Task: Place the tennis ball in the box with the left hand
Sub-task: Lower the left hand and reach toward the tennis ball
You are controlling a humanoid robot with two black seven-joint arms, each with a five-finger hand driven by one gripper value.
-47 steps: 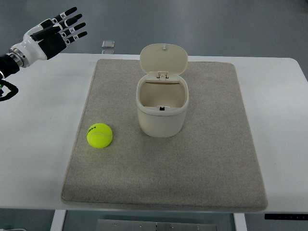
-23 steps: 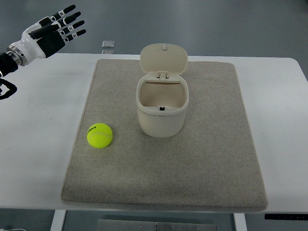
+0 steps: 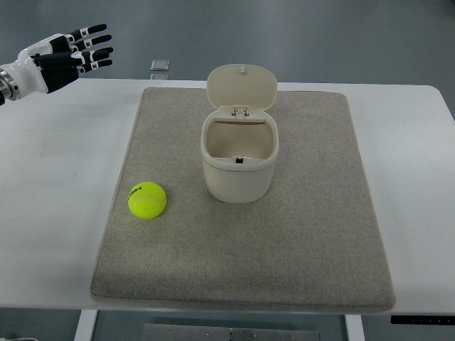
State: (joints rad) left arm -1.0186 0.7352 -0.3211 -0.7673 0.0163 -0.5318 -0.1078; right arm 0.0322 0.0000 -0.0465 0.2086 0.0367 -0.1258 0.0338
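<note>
A yellow-green tennis ball (image 3: pixel 147 200) lies on the grey mat (image 3: pixel 313 234), near its left edge. To its right stands a cream box (image 3: pixel 239 165) with its hinged lid (image 3: pixel 242 87) tipped up and back, the inside showing empty. My left hand (image 3: pixel 67 53) hovers at the far top left, above the table's back edge, fingers stretched out and holding nothing. It is well away from the ball. The right arm does not show.
The mat lies on a white table (image 3: pixel 57 213). A small grey square object (image 3: pixel 161 66) sits just beyond the table's far edge, behind the mat's left corner.
My left hand has drawn back to the left and slightly down, its fingers levelling out toward the right. Ball and box have not moved.
</note>
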